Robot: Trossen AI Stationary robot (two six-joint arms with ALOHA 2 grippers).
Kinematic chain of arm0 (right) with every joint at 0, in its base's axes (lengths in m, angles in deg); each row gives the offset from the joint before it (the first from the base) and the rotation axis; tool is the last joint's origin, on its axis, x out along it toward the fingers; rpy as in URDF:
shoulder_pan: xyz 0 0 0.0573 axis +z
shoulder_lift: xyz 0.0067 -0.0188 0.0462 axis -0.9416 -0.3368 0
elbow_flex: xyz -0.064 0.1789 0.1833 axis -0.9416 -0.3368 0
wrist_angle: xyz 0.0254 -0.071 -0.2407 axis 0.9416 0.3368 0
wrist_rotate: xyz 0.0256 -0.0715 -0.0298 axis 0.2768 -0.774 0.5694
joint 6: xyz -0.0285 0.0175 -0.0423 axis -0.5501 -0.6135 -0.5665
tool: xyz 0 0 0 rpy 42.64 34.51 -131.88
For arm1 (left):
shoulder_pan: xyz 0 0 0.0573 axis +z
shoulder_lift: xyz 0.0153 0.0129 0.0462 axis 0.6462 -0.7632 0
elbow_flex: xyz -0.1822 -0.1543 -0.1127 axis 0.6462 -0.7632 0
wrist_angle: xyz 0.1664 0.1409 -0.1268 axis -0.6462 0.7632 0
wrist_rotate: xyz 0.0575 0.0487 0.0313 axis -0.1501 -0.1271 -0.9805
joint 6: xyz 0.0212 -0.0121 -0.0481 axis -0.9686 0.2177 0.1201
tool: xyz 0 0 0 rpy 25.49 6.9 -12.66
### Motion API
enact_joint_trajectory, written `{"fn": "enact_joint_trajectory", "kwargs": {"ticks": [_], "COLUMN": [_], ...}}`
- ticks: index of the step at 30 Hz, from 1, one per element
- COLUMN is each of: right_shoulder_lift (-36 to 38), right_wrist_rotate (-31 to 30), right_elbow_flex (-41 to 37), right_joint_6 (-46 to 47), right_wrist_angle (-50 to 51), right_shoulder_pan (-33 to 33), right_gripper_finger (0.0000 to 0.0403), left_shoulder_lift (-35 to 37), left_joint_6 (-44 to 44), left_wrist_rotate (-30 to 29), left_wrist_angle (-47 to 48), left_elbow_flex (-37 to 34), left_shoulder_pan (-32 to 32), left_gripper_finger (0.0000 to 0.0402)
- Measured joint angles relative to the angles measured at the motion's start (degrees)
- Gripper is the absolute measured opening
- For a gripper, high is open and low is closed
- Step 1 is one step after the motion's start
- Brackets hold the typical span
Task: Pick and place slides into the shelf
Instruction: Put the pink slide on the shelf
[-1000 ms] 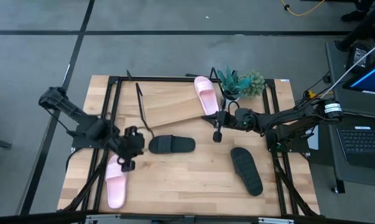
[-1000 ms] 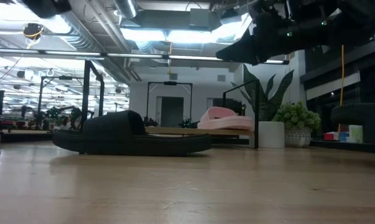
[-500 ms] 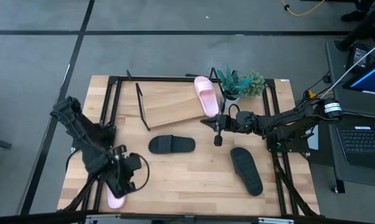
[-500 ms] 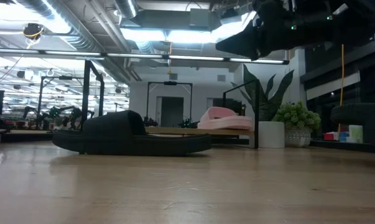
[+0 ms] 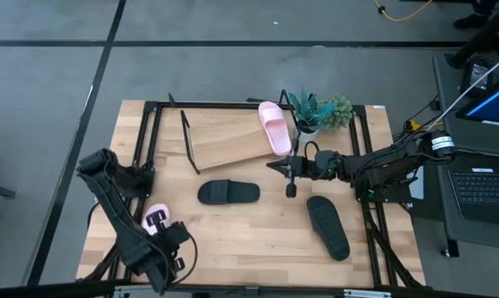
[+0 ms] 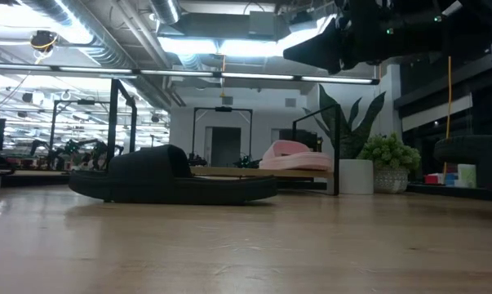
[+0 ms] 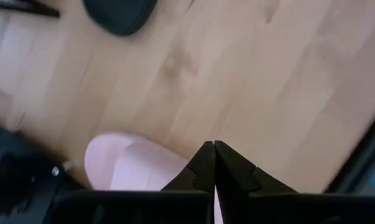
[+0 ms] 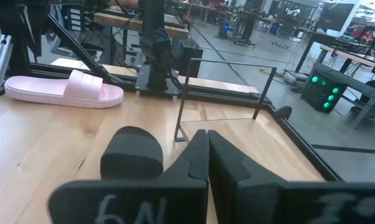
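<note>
A light pink slide lies flat at the table's near left, its near half hidden under my left arm. My left gripper hangs shut over that hidden half and points steeply down. In the left wrist view the pink slide shows just behind my left gripper; no touch shows. One black slide lies at mid-table, another black slide at the near right. A second pink slide rests on the right end of the tilted shelf. My right gripper is shut and level, pointing toward the table's left.
Two potted plants stand at the far edge, right of the shelf. The shelf's black wire frame rises ahead of my right gripper. Bare tabletop lies between the two black slides and the near edge.
My left gripper has swung from beside the mid-table black slide toward the table's near edge, along the near-left pink slide. It has tipped further down and rolled at the wrist, staying shut. The slides have not moved.
</note>
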Motion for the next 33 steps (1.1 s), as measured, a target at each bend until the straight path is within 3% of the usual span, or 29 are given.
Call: {"fn": "enact_joint_trajectory", "kwargs": {"ticks": [5,18,28,33], "right_shoulder_lift": [0.0,0.0,0.0,0.0], "right_wrist_rotate": [0.0,0.0,0.0,0.0], "right_elbow_flex": [0.0,0.0,0.0,0.0], "right_joint_6": [-0.8,-1.1,0.5,0.5], "right_wrist_angle": [0.0,-0.4,-0.4,-0.4], "right_shoulder_pan": [0.0,0.0,0.0,0.0], "right_gripper_finger": [0.0003,0.0007,0.0008,0.0012], "left_shoulder_lift": [-1.3,-1.3,-1.3,-1.3], "left_joint_6": [0.1,0.0,0.3,0.5], "left_wrist_rotate": [2.8,2.5,2.9,8.4], "left_wrist_angle": [0.4,1.9,2.3,2.9], "left_elbow_flex": [0.0,0.0,0.0,0.0], "left_shoulder_pan": [-0.1,0.4,0.4,-0.8], "left_gripper_finger": [0.0,0.0006,0.0102,0.0138]}}
